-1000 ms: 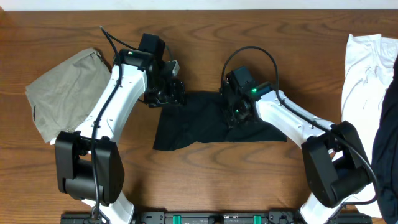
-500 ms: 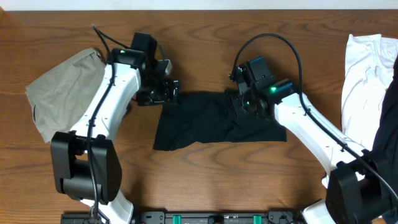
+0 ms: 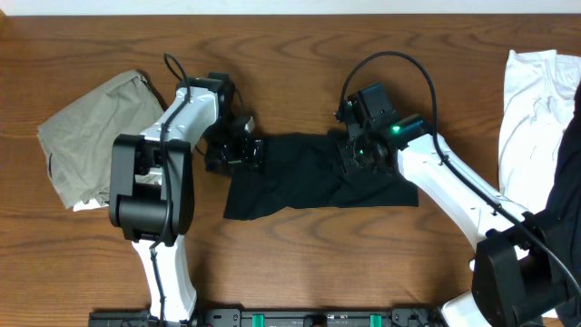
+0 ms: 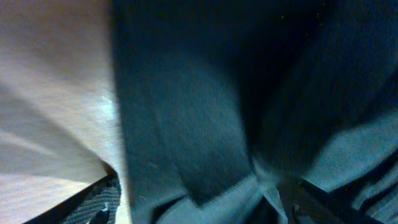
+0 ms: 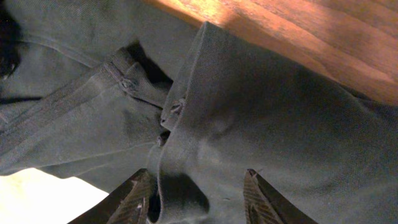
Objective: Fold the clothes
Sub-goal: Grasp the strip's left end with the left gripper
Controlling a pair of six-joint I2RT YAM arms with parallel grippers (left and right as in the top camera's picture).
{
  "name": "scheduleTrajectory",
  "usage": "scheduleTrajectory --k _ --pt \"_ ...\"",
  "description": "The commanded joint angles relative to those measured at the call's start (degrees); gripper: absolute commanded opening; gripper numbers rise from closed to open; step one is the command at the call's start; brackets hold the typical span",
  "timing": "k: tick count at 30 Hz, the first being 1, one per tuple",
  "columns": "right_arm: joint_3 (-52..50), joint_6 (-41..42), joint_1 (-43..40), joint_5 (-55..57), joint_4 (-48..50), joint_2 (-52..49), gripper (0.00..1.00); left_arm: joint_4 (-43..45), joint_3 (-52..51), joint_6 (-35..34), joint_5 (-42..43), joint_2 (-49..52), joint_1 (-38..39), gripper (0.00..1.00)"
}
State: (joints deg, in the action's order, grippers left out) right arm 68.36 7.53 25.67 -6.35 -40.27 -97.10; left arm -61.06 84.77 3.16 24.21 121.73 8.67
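Observation:
The black shirt (image 3: 300, 182) lies crumpled in a rough rectangle at the table's middle. My left gripper (image 3: 238, 153) is at its upper left corner. In the blurred left wrist view the jaws (image 4: 196, 210) are spread wide, with dark shirt fabric (image 4: 186, 112) filling the space between them. My right gripper (image 3: 359, 154) hovers above the shirt's upper right part. In the right wrist view its fingers (image 5: 199, 202) are apart, above a raised fold of the shirt (image 5: 180, 124). The shirt's logo is hidden.
An olive-grey garment (image 3: 95, 132) lies at the left of the wooden table (image 3: 290, 54). A white garment (image 3: 531, 118) and a black piece (image 3: 567, 209) lie at the right edge. Bare wood shows beyond the shirt in the right wrist view (image 5: 311, 31).
My left gripper has shifted down a long way onto the shirt's left corner and its arm has swung inward. My right gripper moved up and right above the shirt, then held still.

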Motion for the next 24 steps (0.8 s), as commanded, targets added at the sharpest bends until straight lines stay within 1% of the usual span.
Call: scheduleTrajectory --k 1,9,11,13,17,19,21,23,24 --pt "0.2 0.8 -0.3 0.6 0.1 -0.3 0.47 0.3 -0.2 4.8 9.2 2.7 0.1 0.84" --pt "0.2 0.8 -0.3 0.6 -0.2 -0.3 0.47 -0.1 -0.2 4.7 9.7 3.4 0.2 0.84" --pt "0.2 0.8 -0.3 0.6 -0.2 -0.3 0.47 -0.2 -0.2 4.7 9.7 3.4 0.2 0.82" --pt "0.2 0.8 -0.3 0.6 -0.3 -0.3 0.47 -0.2 -0.2 4.7 9.7 3.4 0.2 0.77" --pt "0.2 0.8 -0.3 0.6 -0.4 -0.3 0.47 -0.1 -0.2 4.7 9.7 3.4 0.2 0.57" --pt "0.2 0.8 -0.3 0.6 -0.4 -0.3 0.48 -0.1 -0.2 4.7 9.7 3.4 0.2 0.52" --pt "0.2 0.8 -0.3 0.6 -0.4 -0.3 0.47 0.1 -0.2 4.7 9.7 3.4 0.2 0.45" --pt "0.2 0.8 -0.3 0.6 -0.5 -0.3 0.47 0.3 -0.2 4.7 9.7 3.4 0.2 0.32" --pt "0.2 0.8 -0.3 0.6 -0.5 -0.3 0.47 0.3 -0.2 4.7 9.7 3.4 0.2 0.24"
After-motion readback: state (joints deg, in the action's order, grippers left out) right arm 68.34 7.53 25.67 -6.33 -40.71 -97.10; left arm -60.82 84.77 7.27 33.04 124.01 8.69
